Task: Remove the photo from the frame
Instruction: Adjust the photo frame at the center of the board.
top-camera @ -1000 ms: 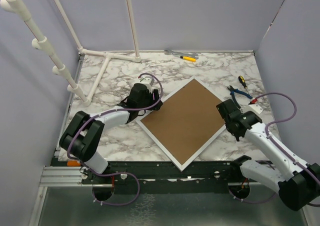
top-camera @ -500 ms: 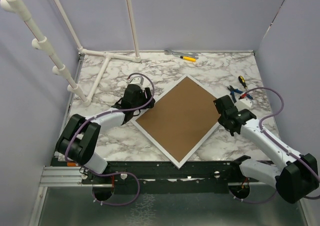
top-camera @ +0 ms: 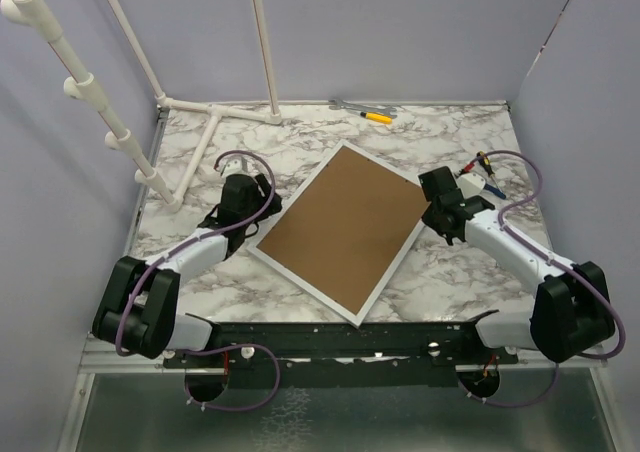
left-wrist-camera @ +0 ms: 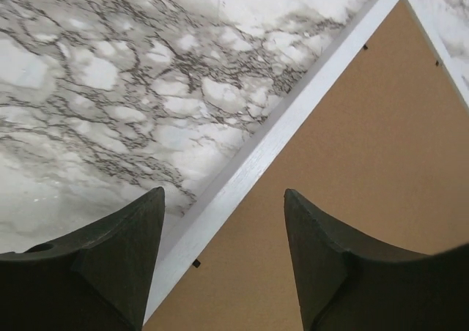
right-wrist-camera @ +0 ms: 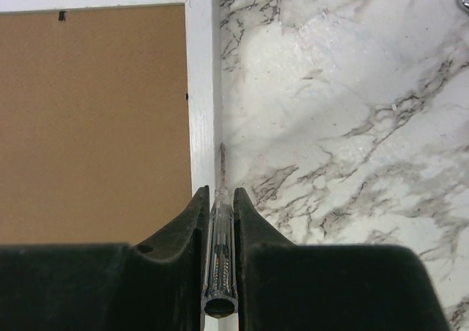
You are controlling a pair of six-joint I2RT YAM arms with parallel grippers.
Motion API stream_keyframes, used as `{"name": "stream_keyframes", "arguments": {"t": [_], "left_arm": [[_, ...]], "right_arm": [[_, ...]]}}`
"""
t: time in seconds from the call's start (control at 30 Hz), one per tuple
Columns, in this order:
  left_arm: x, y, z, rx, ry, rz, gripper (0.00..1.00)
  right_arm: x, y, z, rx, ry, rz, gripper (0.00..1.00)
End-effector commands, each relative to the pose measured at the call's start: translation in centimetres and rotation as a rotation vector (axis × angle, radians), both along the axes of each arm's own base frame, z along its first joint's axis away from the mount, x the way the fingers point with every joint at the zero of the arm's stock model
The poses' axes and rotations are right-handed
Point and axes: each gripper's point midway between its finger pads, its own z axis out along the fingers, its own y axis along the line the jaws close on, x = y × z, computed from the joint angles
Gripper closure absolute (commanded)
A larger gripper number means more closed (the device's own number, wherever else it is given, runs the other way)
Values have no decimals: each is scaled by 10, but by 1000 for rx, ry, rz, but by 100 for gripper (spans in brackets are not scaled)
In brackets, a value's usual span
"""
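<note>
On the left, the left gripper [left-wrist-camera: 223, 197] hangs low over the left rim of the frame [top-camera: 340, 227], its 2 dark fingers [left-wrist-camera: 121, 261] spread apart with nothing between them. The frame lies flat in the middle of the marble surface [top-camera: 440, 282], brown back up, turned at an angle. At its right rim the right gripper [right-wrist-camera: 218, 193] has its fingers clamped on a thin clear-handled tool [right-wrist-camera: 220, 272], whose tip sits just beside the white edge.
</note>
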Motion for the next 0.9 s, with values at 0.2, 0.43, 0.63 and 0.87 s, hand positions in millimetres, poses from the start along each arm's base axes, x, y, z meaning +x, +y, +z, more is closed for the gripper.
{"name": "stream_keyframes", "arguments": {"t": [0.2, 0.43, 0.63, 0.87], "left_arm": [[-10, 49, -13, -32, 31, 215, 71], [-20, 61, -34, -17, 104, 289, 77], [-31, 61, -44, -19, 148, 281, 78], [-48, 51, -61, -45, 220, 229, 77]], "right_arm": [[46, 9, 7, 63, -59, 51, 99], [61, 19, 3, 98, -62, 104, 99], [85, 32, 4, 124, -67, 164, 100], [116, 49, 7, 154, -72, 233, 99]]}}
